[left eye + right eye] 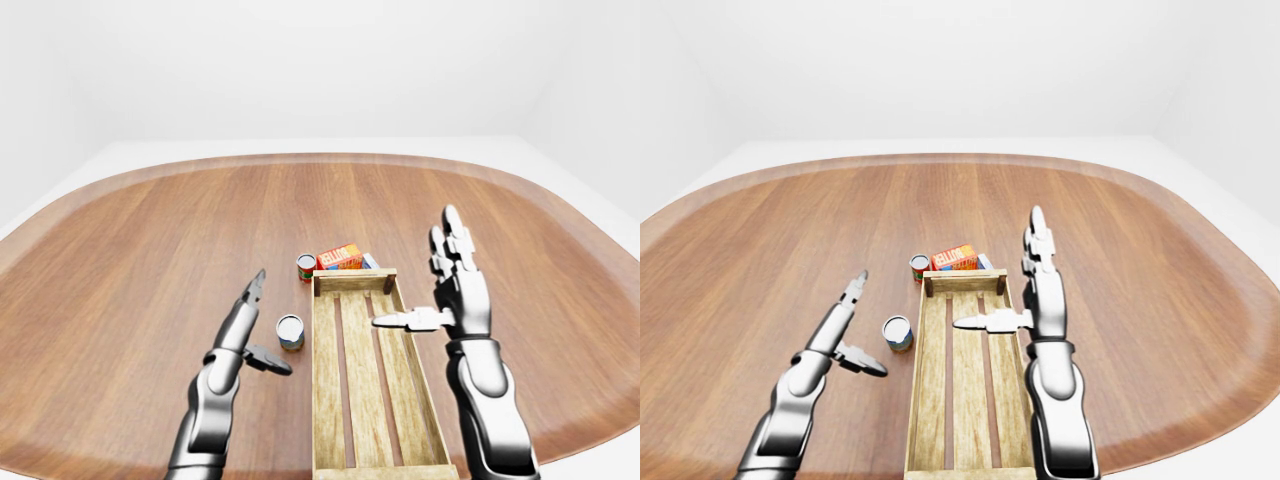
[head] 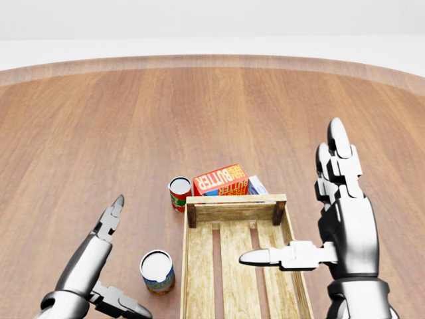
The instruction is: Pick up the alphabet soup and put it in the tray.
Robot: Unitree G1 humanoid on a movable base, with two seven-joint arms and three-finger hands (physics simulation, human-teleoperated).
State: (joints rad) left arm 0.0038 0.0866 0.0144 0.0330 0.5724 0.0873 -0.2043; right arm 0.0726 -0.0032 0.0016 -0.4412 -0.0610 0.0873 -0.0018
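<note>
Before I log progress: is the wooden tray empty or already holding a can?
Empty. The tray shows only bare slats; both cans stand upright outside it on the table, to its left in the head view.

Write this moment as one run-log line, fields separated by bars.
left hand: open, beside blue-green labelled can | right hand: open, over slatted wooden tray | tray: empty | red can, orange butter box: above tray

Wooden table [image 2: 99,119] with tray [image 2: 199,266], cans, boxes.

Alphabet soup [image 2: 179,193] upright, just left of empty wooden tray.
</note>
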